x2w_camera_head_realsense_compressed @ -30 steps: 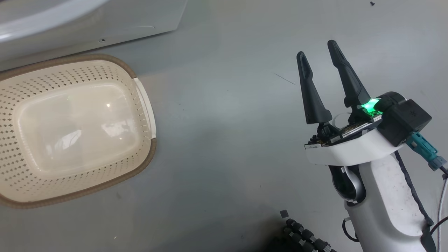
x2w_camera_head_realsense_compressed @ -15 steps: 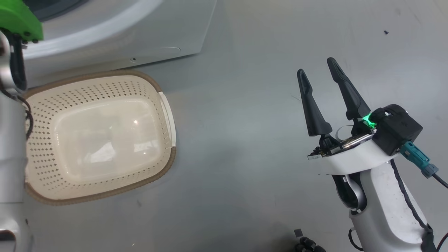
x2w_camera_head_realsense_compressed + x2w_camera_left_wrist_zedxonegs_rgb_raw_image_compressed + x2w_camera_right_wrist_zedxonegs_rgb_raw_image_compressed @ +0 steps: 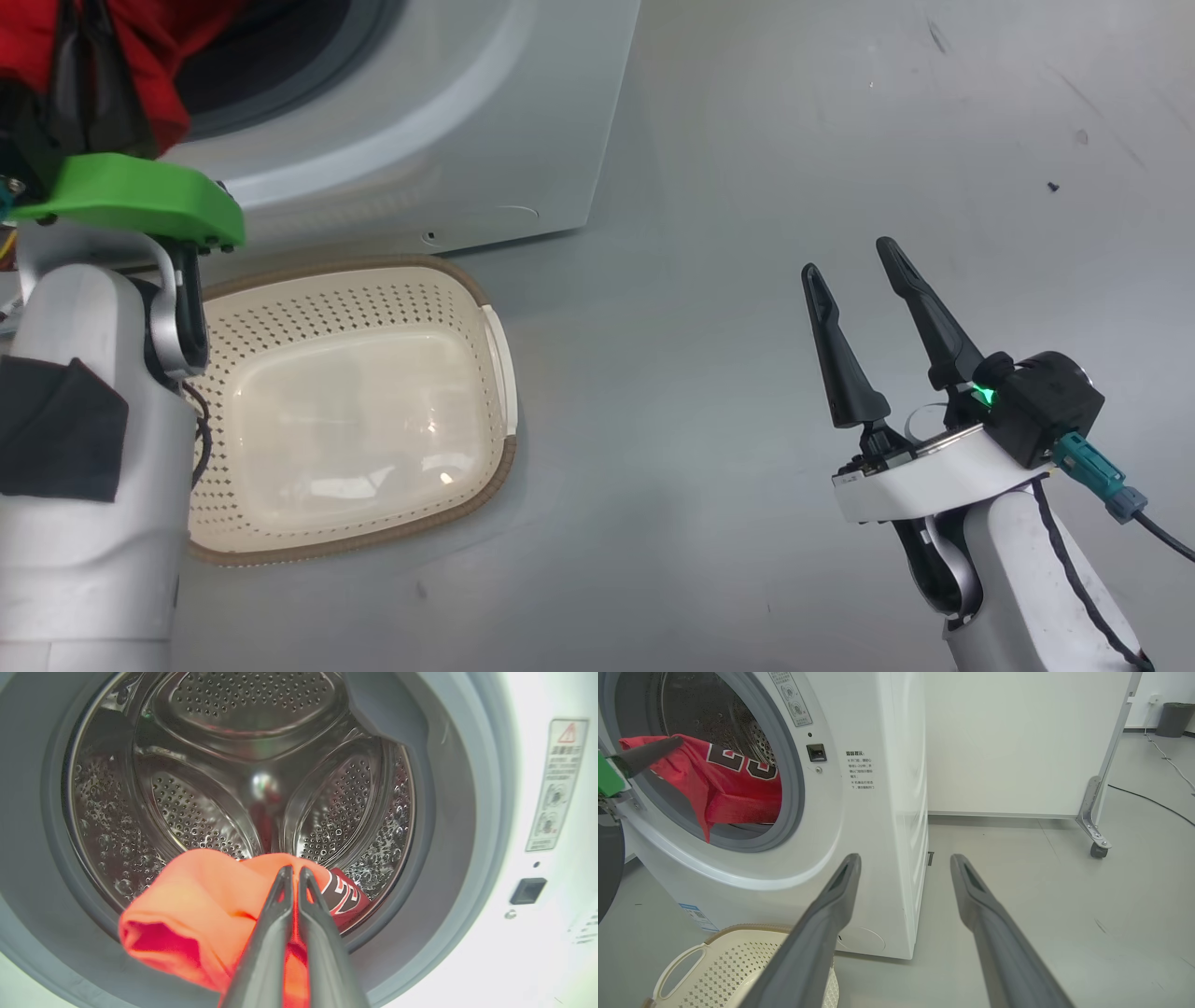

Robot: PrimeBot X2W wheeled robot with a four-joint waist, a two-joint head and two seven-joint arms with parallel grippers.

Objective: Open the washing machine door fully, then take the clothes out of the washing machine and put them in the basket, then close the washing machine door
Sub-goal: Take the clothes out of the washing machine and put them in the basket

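The left pincer (image 3: 295,870) is clamped on the clothes (image 3: 196,905), its 2 dark fingers pressed together with a fold of red fabric pinched at the tips. The clothes are a red jersey with black, white-edged numerals. The jersey sits at the mouth of the washing machine (image 3: 859,826), bunched across the lower front of the perforated steel drum (image 3: 252,742). In the right wrist view it drapes over the grey rubber seal (image 3: 448,812), lifted at 1 corner by the left pincer.

The basket (image 3: 355,299) stands on the grey floor (image 3: 700,327), just in front of the washing machine and below its opening. It holds nothing, and its brown rim lies close to the machine's white base. A small blue label (image 3: 696,914) shows low on the machine's front, just above the basket.

The right pincer (image 3: 848,259) hangs over bare floor, well apart from the basket and to the right of it. Its 2 fingers are spread wide and grip nothing.
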